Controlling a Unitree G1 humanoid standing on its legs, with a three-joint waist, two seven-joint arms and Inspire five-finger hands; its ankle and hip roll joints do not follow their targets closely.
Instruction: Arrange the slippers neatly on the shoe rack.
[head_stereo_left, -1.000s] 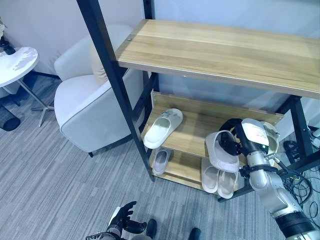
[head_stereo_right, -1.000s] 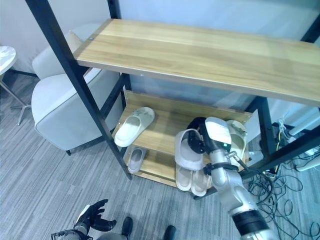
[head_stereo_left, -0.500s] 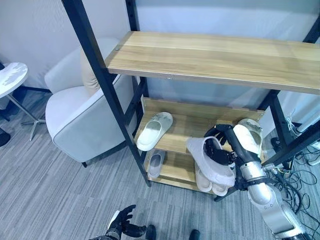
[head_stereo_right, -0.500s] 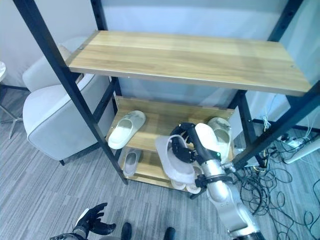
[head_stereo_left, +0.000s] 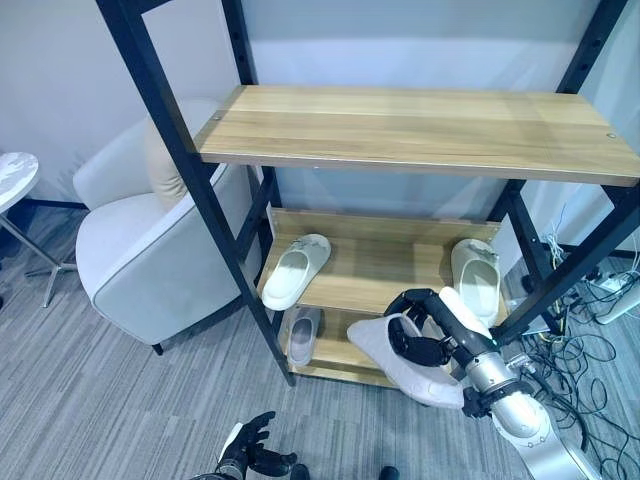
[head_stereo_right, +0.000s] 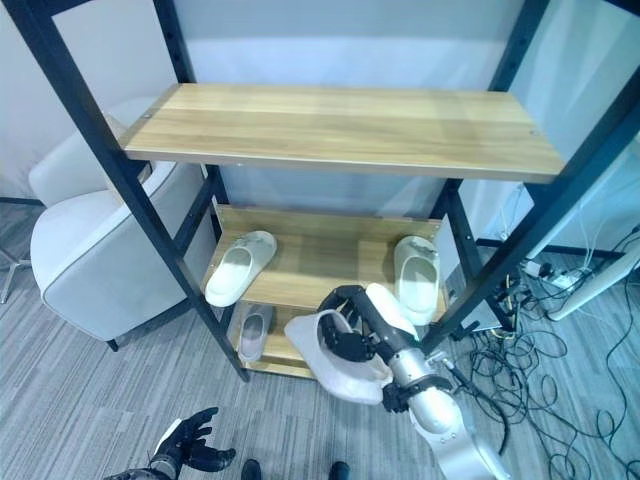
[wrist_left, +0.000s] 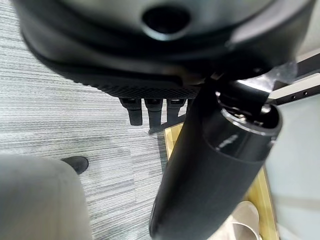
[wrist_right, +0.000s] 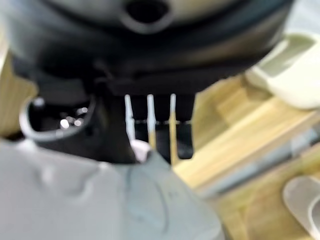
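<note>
The middle shelf (head_stereo_left: 385, 262) is bare across its centre, between a slipper (head_stereo_left: 295, 271) near its left end and another (head_stereo_left: 476, 278) near its right end. The front of the rack (head_stereo_left: 175, 150) is bounded by slanted black posts on both sides. The way to the bottom shelf (head_stereo_left: 335, 345) is partly blocked by the grey slipper (head_stereo_left: 405, 358) gripped in the right hand (head_stereo_left: 425, 335). An armchair (head_stereo_left: 140, 255) stands just left of the rack.

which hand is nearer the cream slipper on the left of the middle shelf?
Right. The right hand grips a grey slipper just in front of the rack, off to the right of the cream slipper. The left hand hangs open low by the floor, well in front of it.
</note>
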